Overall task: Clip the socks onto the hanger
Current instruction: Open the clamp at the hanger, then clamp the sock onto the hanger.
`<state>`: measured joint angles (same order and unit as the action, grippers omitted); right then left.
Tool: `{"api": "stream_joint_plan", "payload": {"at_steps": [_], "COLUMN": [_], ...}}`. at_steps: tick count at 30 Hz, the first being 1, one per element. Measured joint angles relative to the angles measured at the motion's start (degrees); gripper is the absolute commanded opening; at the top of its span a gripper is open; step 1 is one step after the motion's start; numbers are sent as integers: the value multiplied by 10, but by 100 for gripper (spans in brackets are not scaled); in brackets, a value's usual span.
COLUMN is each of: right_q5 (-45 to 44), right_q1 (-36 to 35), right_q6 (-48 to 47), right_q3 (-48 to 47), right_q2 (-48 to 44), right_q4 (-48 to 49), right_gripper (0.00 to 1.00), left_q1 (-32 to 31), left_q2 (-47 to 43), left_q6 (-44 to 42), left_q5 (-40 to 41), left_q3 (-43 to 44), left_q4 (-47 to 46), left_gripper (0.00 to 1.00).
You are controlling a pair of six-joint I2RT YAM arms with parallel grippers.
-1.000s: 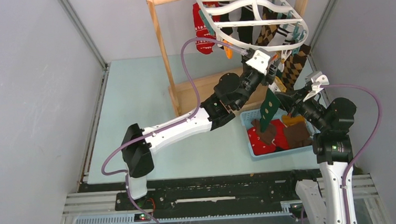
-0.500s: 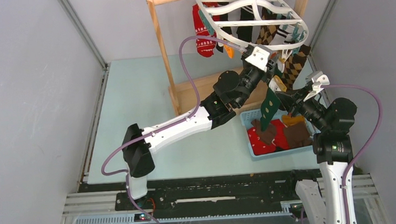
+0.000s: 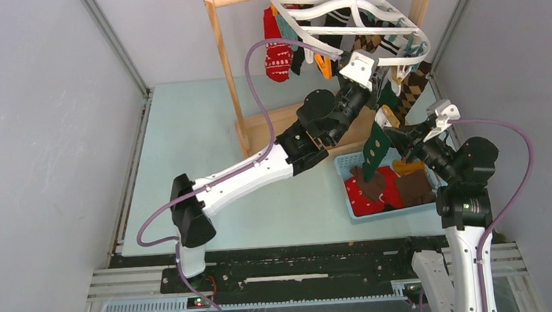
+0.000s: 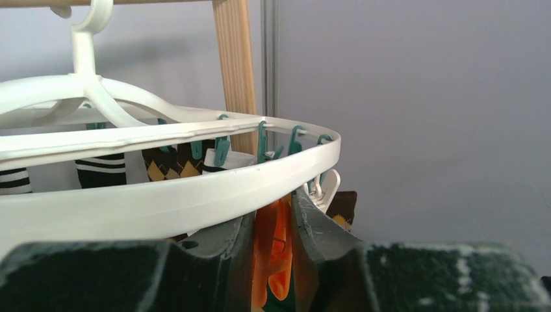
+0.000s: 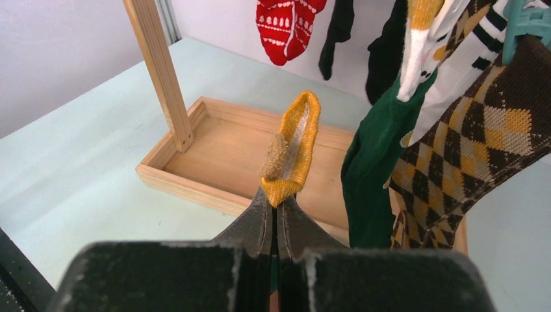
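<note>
A sock is being clipped on. The left fingers (image 4: 315, 244) pinch an orange clip (image 4: 271, 257) just under the rim of the hanger (image 4: 162, 201), apparently squeezing it open. The right fingers (image 5: 250, 227) are closed on a green sock (image 5: 295, 140), its yellow cuff pointing up, below and beside that clip but not touching it. More socks hang from the rim. Next, the right arm likely must lift the cuff into the clip before the left lets go. No brand, label or writing is legible.
</note>
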<state>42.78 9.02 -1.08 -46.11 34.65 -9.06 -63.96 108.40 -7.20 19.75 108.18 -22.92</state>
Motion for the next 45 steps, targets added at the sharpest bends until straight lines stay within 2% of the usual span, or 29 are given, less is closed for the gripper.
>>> {"api": "stream_joint_plan", "payload": {"at_steps": [13, 27, 38, 45], "right_q5": [13, -50, -82, -73], "right_q1": [-10, -114, -122, -122], "right_q6": [29, 68, 86, 81], "right_q3": [-26, -90, -95, -95], "right_q2": [21, 64, 80, 79], "right_q4": [15, 19, 30, 30], "right_gripper": [0, 0, 0, 0], "left_q1": [-1, -2, -1, -1], "left_q2": [0, 4, 4, 4], "left_q6": [99, 113, 115, 121], "left_q5": [17, 30, 30, 30], "left_q3": [125, 137, 137, 137], "left_q4": [170, 198, 199, 199], "left_gripper": [12, 12, 12, 12]}}
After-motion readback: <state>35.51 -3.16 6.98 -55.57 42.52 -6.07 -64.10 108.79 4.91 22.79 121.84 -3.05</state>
